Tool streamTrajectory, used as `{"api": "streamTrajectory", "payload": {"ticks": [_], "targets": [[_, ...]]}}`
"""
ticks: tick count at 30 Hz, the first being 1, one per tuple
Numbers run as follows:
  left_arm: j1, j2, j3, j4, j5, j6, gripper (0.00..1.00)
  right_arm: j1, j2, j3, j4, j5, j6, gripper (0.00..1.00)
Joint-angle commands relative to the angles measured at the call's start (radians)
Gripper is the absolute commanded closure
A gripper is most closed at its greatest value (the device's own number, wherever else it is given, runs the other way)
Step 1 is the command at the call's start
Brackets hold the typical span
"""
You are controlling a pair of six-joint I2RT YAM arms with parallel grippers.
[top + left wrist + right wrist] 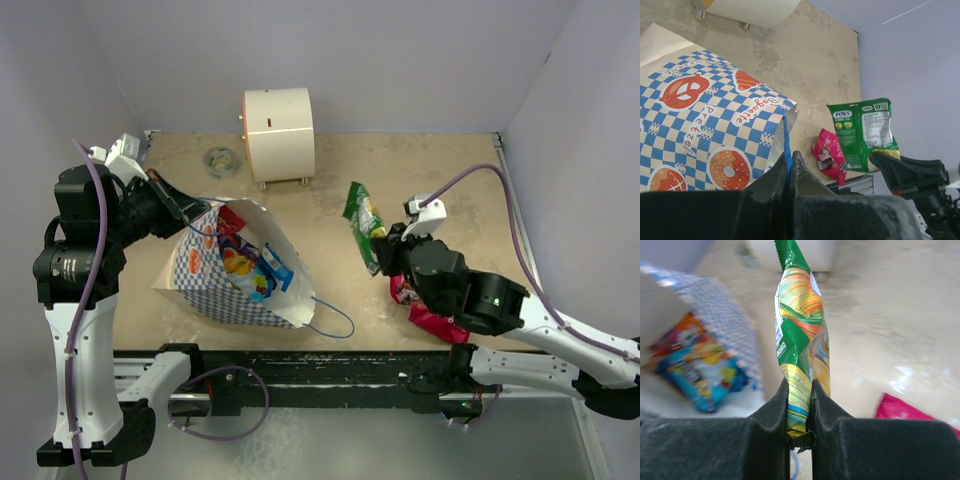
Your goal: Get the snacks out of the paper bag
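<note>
Right claw (800,386) is clamped on the lower end of a green packet (799,325), holding it upright above the surface (450,170), well right of the bag (232,300). A pink packet (428,320) lies on the surface just beside that arm. Left claw (789,162) is pinched together on the blue cord (786,145) at the bag's rim, lifting that edge so the mouth gapes upward. The bag sits tilted at the left-centre, checkered side out, its other cord loop (335,320) trailing on the surface. Inside lie more packets (245,262) in red, blue and orange. A cream box (278,135) stands behind the bag, apart from it.
</note>
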Motion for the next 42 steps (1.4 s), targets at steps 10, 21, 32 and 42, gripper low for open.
{"api": "streamTrajectory", "payload": {"ticks": [10,21,32,42], "targets": [[-0.003,-0.01,0.005,0.046,0.016,0.002,1.0,-0.422,0.045,0.088,-0.332,0.028,0.326,1.0],[-0.003,-0.011,0.001,0.042,0.037,-0.002,1.0,-0.424,-0.274,-0.164,-0.635,-0.045,0.914,1.0],[-0.003,-0.017,0.005,0.039,0.067,-0.007,1.0,-0.423,-0.248,-0.497,-0.513,-0.074,1.209,0.99],[-0.003,-0.063,-0.013,0.039,0.072,-0.03,1.0,-0.424,-0.03,-0.413,-0.682,-0.18,1.358,0.85]]}}
